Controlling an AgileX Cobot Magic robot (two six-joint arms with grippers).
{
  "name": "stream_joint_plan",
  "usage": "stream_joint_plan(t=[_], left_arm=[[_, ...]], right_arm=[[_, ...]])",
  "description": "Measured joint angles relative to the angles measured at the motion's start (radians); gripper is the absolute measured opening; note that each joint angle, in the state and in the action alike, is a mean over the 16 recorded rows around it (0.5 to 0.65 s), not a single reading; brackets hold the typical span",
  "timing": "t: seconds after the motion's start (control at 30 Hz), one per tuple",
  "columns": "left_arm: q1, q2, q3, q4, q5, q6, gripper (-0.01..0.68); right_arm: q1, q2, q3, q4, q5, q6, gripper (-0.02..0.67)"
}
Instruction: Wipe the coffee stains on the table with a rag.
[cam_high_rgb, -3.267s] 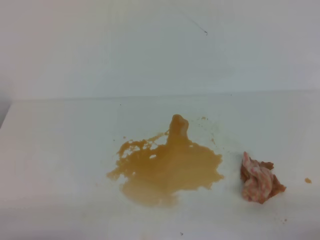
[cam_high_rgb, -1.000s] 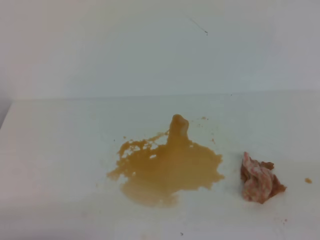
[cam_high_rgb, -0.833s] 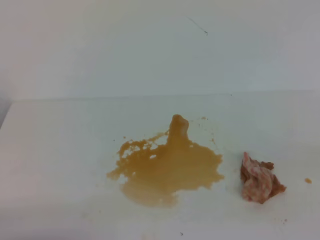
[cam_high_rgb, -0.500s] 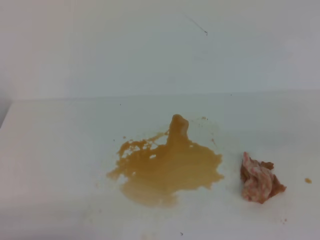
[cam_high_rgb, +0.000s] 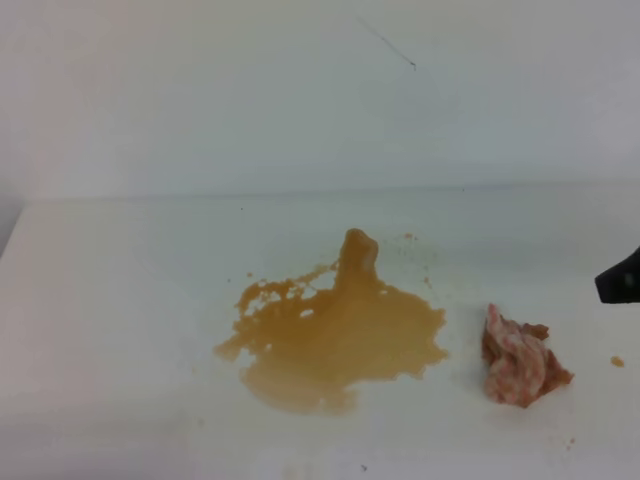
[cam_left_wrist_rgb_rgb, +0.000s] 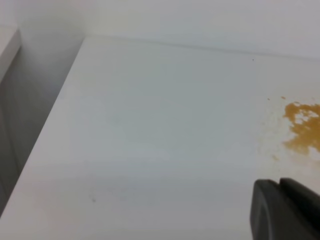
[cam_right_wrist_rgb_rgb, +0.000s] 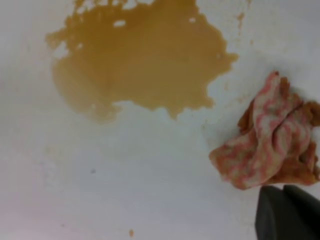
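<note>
stains (cam_high_rgb: 335, 335) pooled mid-bench (cam_high_rgb: 120, 300). rag (cam_high_rgb: 520, 358) crumpled just right of stains, not touching, unheld. right fingers (cam_right_wrist_rgb_rgb: 287, 212) near rag, left fingers (cam_left_wrist_rgb_rgb: 285, 210) left of stains; spread of both indeterminable.

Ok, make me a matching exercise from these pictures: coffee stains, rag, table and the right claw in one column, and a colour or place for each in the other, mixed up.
Things:
1. coffee stains
2. rag
3. table
4. right claw

Descriptions:
A. black, entering at the right edge of the high view
B. plain white, broad and flat
C. amber-brown, spread mid-table
D. pinkish with brown blotches, crumpled right of the spill

Pairs: 1-C, 2-D, 3-B, 4-A
</note>
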Motion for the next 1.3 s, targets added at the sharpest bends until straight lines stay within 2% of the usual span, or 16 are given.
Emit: stream_joint_plan(t=[0.17,0.43,0.53,0.63,0.87,1.0,1.1,1.3], left_arm=[[0.0,-0.005,0.0,0.0,0.0,0.0,-0.002],[0.0,-0.009,0.0,0.0,0.0,0.0,-0.002],[0.0,-0.011,0.0,0.0,0.0,0.0,-0.002],[0.0,-0.009,0.0,0.0,0.0,0.0,-0.002],[0.0,-0.009,0.0,0.0,0.0,0.0,-0.002],[0.0,-0.011,0.0,0.0,0.0,0.0,-0.003],[0.0,-0.013,0.0,0.0,0.0,0.0,-0.003],[0.0,-0.015,0.0,0.0,0.0,0.0,-0.003]], right_arm=[[0.054,0.144,-0.073,-0.021,0.006,-0.028,0.166],[0.127,0.334,-0.185,-0.142,-0.004,0.056,0.386],[0.141,0.396,-0.21,-0.175,-0.018,0.09,0.44],[0.151,0.454,-0.224,-0.201,-0.039,0.115,0.463],[0.182,0.574,-0.233,-0.268,-0.092,0.156,0.471],[0.197,0.632,-0.234,-0.305,-0.117,0.18,0.445],[0.204,0.666,-0.235,-0.329,-0.126,0.196,0.388],[0.208,0.708,-0.263,-0.351,-0.126,0.222,0.232]])
